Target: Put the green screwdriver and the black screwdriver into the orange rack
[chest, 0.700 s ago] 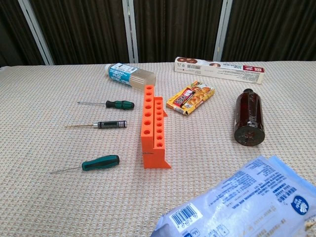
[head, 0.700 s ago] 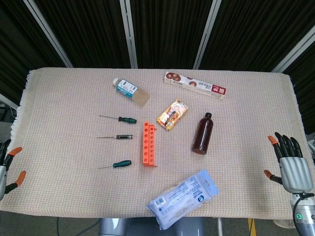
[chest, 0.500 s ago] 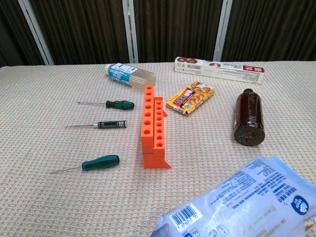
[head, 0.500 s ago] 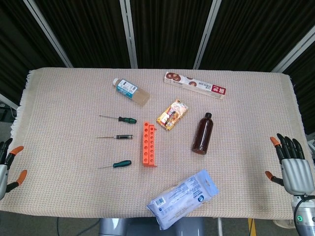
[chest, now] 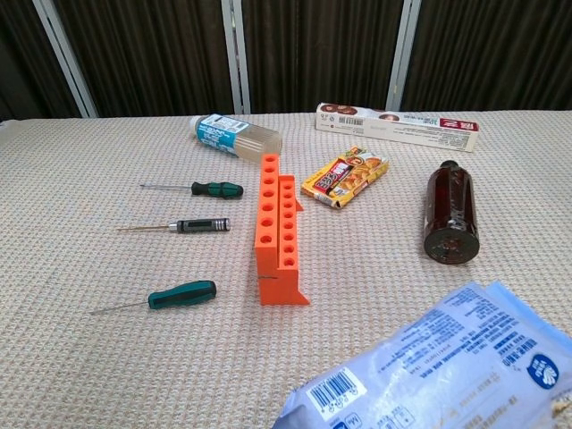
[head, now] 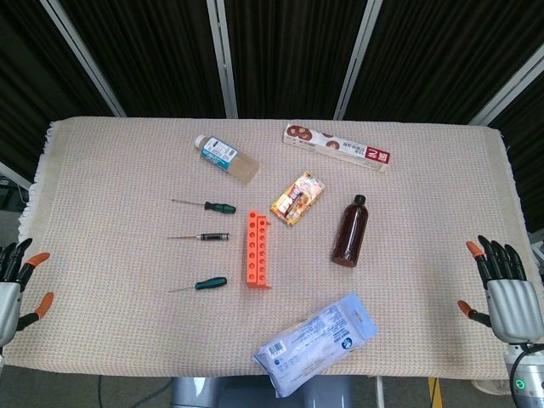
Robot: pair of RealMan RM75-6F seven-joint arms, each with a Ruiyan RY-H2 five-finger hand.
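Note:
The orange rack (head: 259, 249) stands mid-table, its holes facing up. Left of it lie three screwdrivers, tips pointing left: a green-and-black one (head: 218, 206) furthest back, a slim black one (head: 212, 237) in the middle, and a green one (head: 209, 283) nearest. The chest view shows the rack (chest: 278, 234), the black screwdriver (chest: 201, 225) and the green screwdriver (chest: 183, 294) too. My left hand (head: 13, 285) hovers off the table's left edge, fingers apart, holding nothing. My right hand (head: 503, 289) is at the right edge, fingers spread and empty. Neither hand appears in the chest view.
A brown bottle (head: 350, 231) lies right of the rack, with a yellow snack packet (head: 297, 197) behind the rack. A long biscuit box (head: 338, 147) and a lying capped bottle (head: 228, 158) sit at the back. A blue-white plastic bag (head: 316, 342) overhangs the front edge.
My right hand has slid slightly down toward the near edge. My left hand has shifted a little. Nothing on the table has moved.

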